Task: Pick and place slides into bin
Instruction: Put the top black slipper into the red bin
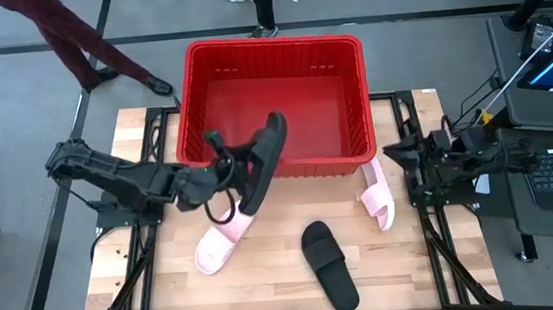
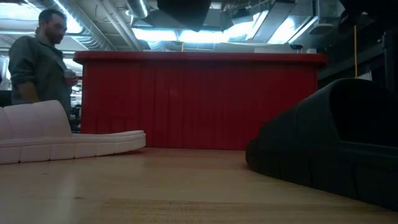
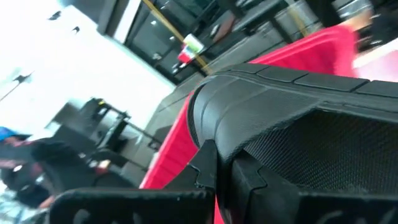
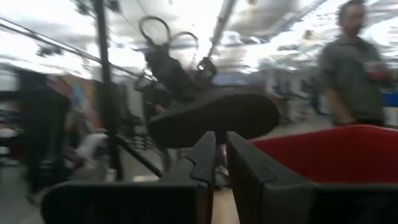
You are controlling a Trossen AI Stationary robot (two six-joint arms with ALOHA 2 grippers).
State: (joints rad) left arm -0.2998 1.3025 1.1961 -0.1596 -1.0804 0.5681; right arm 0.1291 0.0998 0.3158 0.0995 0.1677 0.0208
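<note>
Four slides show from above: two black and two pale pink. One black slide (image 1: pixel 265 156) is held off the desk (image 1: pixel 267 276) by the left pincer (image 1: pixel 226 171), whose fingers are clamped on it; its toe end tilts up over the near wall of the bin (image 1: pixel 282 164). The second black slide (image 1: pixel 328 265) lies flat near the desk's front edge, right of centre. One pink slide (image 1: pixel 220 242) lies just below the held slide, toward the front left; the other pink slide (image 1: pixel 376 194) rests by the bin's front right corner, near the desk's right edge. The single red bin sits at the back of the desk, its far rim past the back edge.

The right pincer (image 1: pixel 407 156) is moving at the right edge, fingers nearly together and holding nothing.

The low view shows what the overhead one cannot: the bin's ribbed front wall (image 2: pixel 199 102) rising well above the pink slide's sole (image 2: pixel 68 140) and the big dark strap of the black slide (image 2: pixel 329 143), plus a person (image 2: pixel 37 68) standing beyond the desk. The left wrist view shows the black strap (image 3: pixel 298 124) gripped close, red bin wall (image 3: pixel 180 143) behind.

Bare wood lies open at the front left corner and between the two slides near the front.
</note>
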